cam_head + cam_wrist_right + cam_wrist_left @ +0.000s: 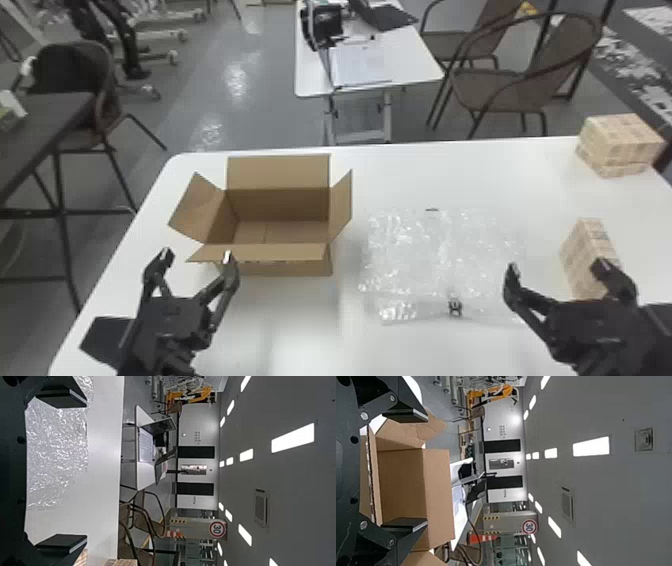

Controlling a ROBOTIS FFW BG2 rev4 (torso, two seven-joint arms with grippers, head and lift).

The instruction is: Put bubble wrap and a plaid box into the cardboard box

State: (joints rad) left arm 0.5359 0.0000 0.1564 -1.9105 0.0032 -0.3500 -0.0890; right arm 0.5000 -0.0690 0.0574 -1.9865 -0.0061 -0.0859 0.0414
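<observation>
2 are open: my left gripper (198, 255) and my right gripper (557, 266), nearer the bubble wrap (435, 255) just to its left.

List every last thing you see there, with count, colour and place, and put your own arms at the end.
Cardboard box: one, brown, flaps open, left half of the table
Bubble wrap: one sheet, clear, lying flat right of that box
Plaid box: one, tan, right of the wrap
Plaid stack: one, tan, far right corner
White table: one, under all these
Small table: one, white, behind, bearing papers and black equipment
Brown chairs: at least two, back right
Dark table: one, left edge
Dark chair: one, behind the dark table
Ceiling lights: several, white, overhead
Left gripper: one, black, open, near the cardboard box
Right gripper: one, black, open, near the plaid box
</observation>
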